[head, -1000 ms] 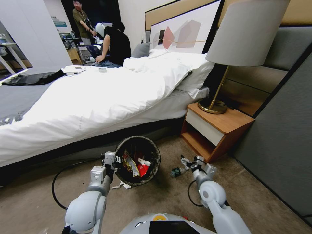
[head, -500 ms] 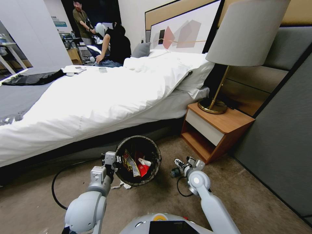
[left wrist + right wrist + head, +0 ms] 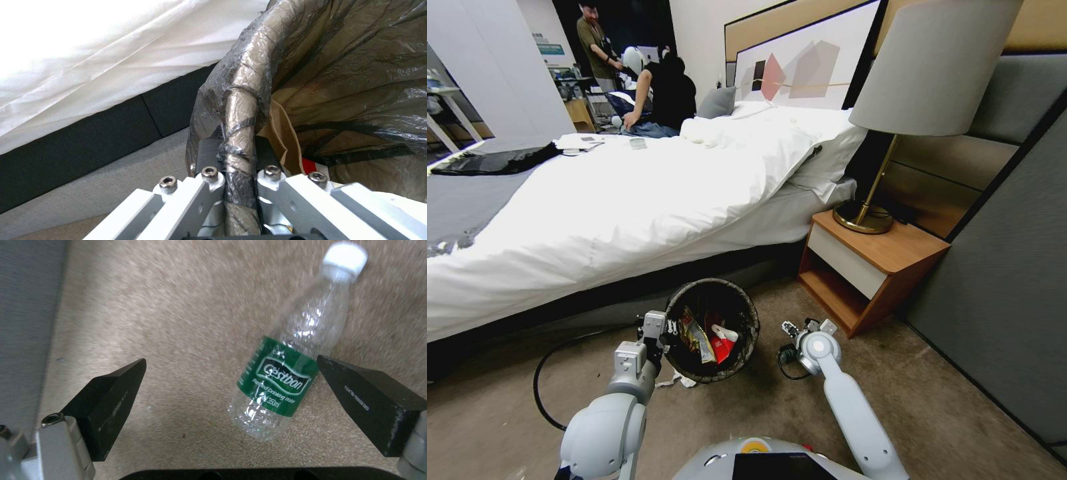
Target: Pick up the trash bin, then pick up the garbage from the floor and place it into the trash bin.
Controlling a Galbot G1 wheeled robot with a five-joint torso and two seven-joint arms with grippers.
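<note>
The trash bin (image 3: 740, 301), lined with a dark bag, is held just above the carpet beside the bed. My left gripper (image 3: 666, 328) is shut on its left rim; the left wrist view shows the fingers (image 3: 209, 180) pinching the bag-wrapped rim (image 3: 240, 110). Inside lie a yellow wrapper (image 3: 697, 337), red packets (image 3: 719, 347) and a brown paper bag (image 3: 278, 133). To the right of the bin my right gripper (image 3: 230, 364) hangs open, pointing down over a clear plastic bottle (image 3: 285, 373) with a green label. The bottle lies on the carpet between the fingers. A crumpled white tissue (image 3: 677, 381) lies by the bin's base.
The bed (image 3: 627, 200) runs across the back, close behind the bin. A wooden nightstand (image 3: 867, 267) with a lamp (image 3: 894, 133) stands right of the bottle, with a grey wall panel (image 3: 1000, 280) beyond. A black cable (image 3: 542, 383) loops on the carpet at left.
My right arm has swung left and forward, so its gripper now hangs over the bottle. The left gripper and the bin have stayed put.
</note>
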